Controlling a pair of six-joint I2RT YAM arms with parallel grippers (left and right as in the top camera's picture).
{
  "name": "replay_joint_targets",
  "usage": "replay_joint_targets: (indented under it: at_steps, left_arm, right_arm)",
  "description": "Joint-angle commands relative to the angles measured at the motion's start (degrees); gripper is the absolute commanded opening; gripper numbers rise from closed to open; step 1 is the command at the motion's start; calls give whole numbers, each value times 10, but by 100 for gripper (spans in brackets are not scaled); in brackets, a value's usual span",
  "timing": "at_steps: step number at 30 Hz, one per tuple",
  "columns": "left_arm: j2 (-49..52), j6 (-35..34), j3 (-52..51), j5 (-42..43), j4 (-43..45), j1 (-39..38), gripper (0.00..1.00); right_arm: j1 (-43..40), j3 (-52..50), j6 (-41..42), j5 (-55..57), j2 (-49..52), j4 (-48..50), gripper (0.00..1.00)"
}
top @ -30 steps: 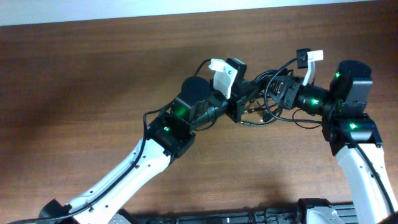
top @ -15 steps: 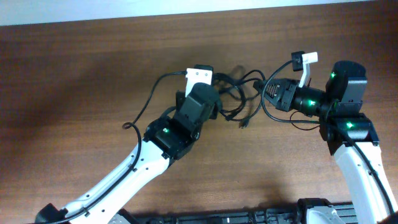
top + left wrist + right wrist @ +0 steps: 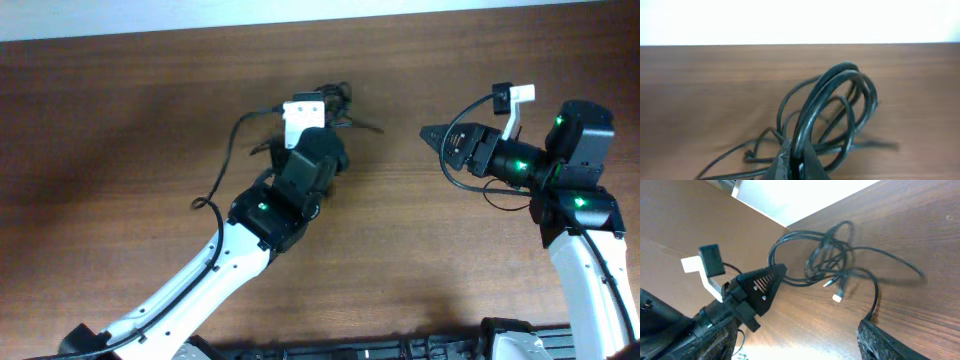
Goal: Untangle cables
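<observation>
The cables (image 3: 338, 95) are thin black cords in a loose tangle of loops held up above the brown table, at the far middle. My left gripper (image 3: 322, 112) is shut on one upright loop of them; in the left wrist view the cables (image 3: 840, 105) rise straight out of the shut left gripper (image 3: 797, 167). My right gripper (image 3: 440, 138) stands apart to the right, open. In the right wrist view the right gripper (image 3: 795, 330) has nothing between its wide-set fingers, the cables (image 3: 835, 265) lie ahead with small plug ends, and the left gripper (image 3: 771, 277) pinches one strand.
The wooden table (image 3: 120, 120) ends at a pale far edge along the top. A thicker black arm wire (image 3: 215, 170) loops out beside the left arm, and another arm wire (image 3: 465, 182) hangs under the right wrist. Both arm bases sit at the near edge.
The right gripper has opened and let go of the cables. The left gripper has carried the tangle left and farther away.
</observation>
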Motion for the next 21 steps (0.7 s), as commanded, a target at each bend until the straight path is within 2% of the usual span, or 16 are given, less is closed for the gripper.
replay_joint_targets:
  at_steps: [1,7,14,17,18,19,21]
  left_arm:
    - [1,3,2,160,67,0,0]
    - [1,3,2,233,168,0,0]
    - [1,3,2,232,205,0,0]
    - [1,3,2,232,205,0,0]
    - [1,3,2,232,205,0,0]
    - [1,3,2,232,205,0,0]
    - [1,3,2,223,206,0,0]
  right_arm:
    - [-1,10,-7,5,-9,-1,76]
    - [-1,10,29,2,-9,-1,76]
    - [-1,10,120,-7,-9,0,76]
    - [-1,10,145,-29,-9,19,85]
    - [-1,10,168,-42,-9,39,94]
    - [-1,10,181,-49,-9,48,99]
    - [0,10,196,-69,-9,65,99]
